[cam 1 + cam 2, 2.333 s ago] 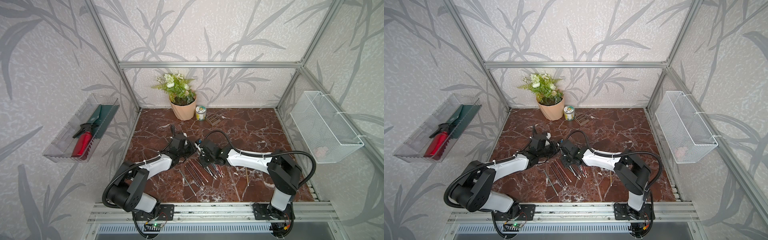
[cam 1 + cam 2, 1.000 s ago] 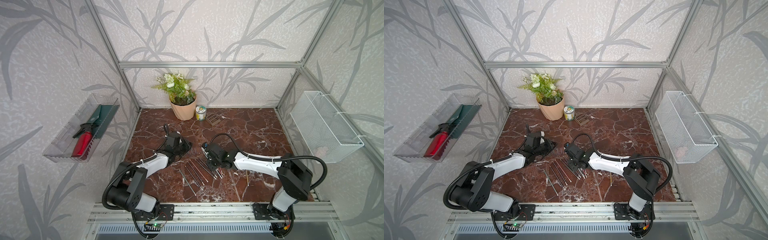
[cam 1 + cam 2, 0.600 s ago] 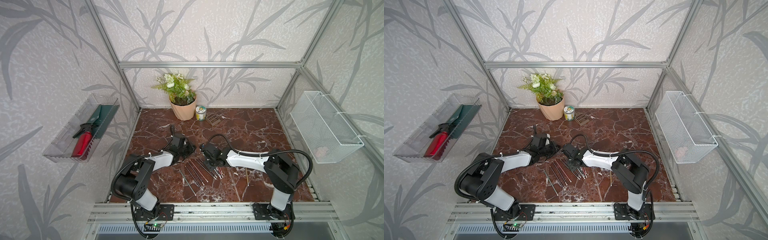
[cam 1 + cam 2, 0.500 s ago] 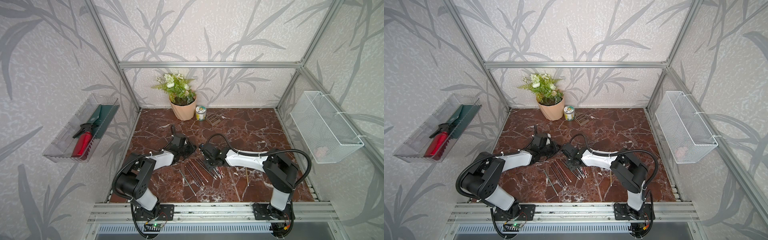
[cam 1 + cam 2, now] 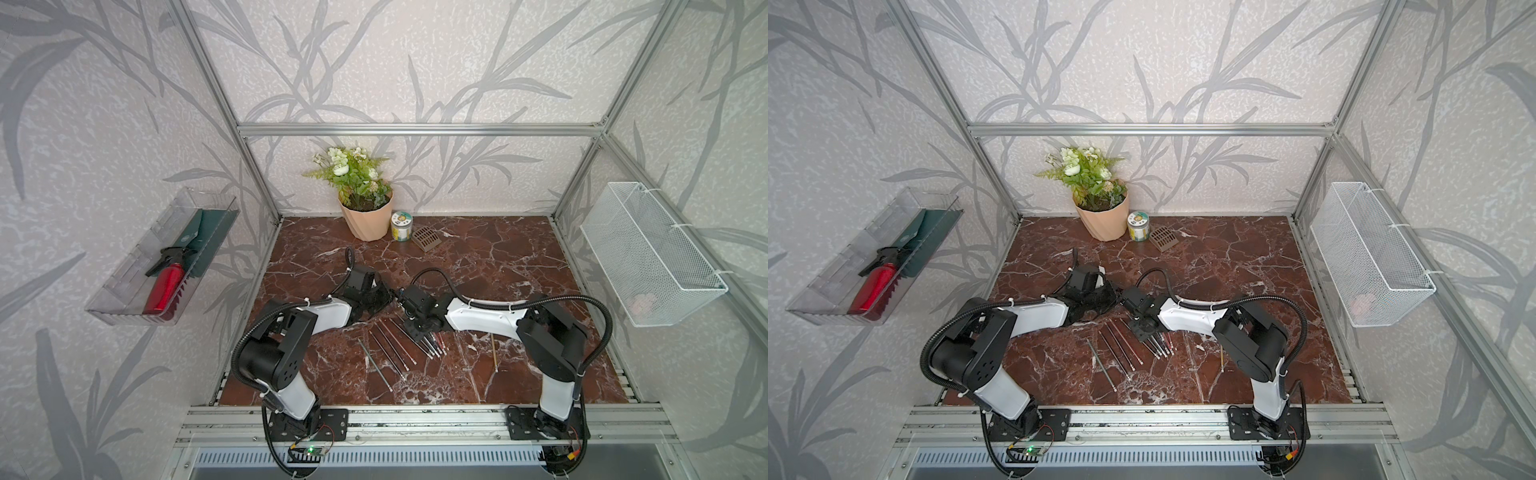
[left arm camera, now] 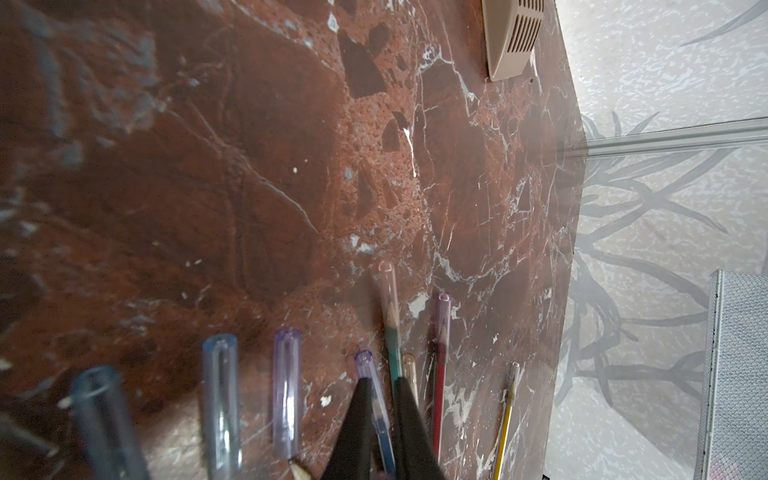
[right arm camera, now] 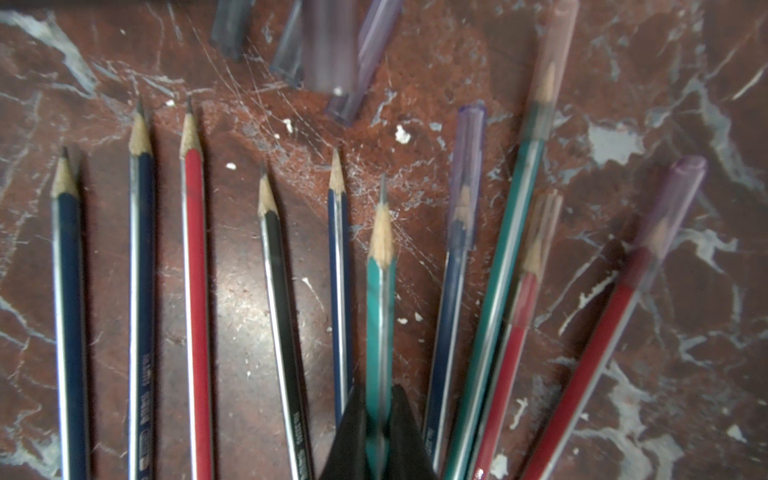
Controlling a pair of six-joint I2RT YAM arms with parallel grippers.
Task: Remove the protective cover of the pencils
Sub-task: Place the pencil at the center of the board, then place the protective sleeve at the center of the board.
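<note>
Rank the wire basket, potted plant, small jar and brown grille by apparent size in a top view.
1. wire basket, though it hangs on the side wall, nearer the camera, which may flatter it.
2. potted plant.
3. brown grille and small jar: about alike, not ranked.

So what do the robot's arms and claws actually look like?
Both the left arm and right arm have white shell links between chunky black joint housings. A black corrugated cable loops along each. The left claw and right claw end in slim black tapered fingers.
</note>
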